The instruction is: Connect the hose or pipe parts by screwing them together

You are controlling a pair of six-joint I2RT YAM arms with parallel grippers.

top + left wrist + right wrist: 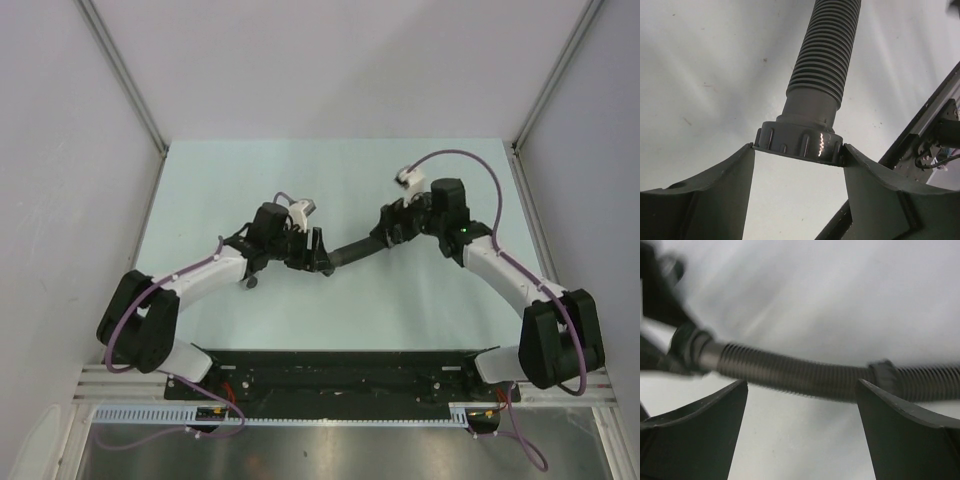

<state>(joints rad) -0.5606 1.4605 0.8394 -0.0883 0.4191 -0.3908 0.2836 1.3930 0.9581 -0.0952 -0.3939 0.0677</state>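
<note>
Centrally, over the middle of the table, the black ribbed hose is running between both grippers. The left gripper is pinching the hose's flared collar at its fingertips. The right gripper is standing spread wide, the hose crossing its gap.

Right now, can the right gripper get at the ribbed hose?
Probably yes: the right gripper stands open, the hose runs across just beyond its fingertips, and nothing lies between. The left gripper grips the collar farther along, clear of it.
</note>
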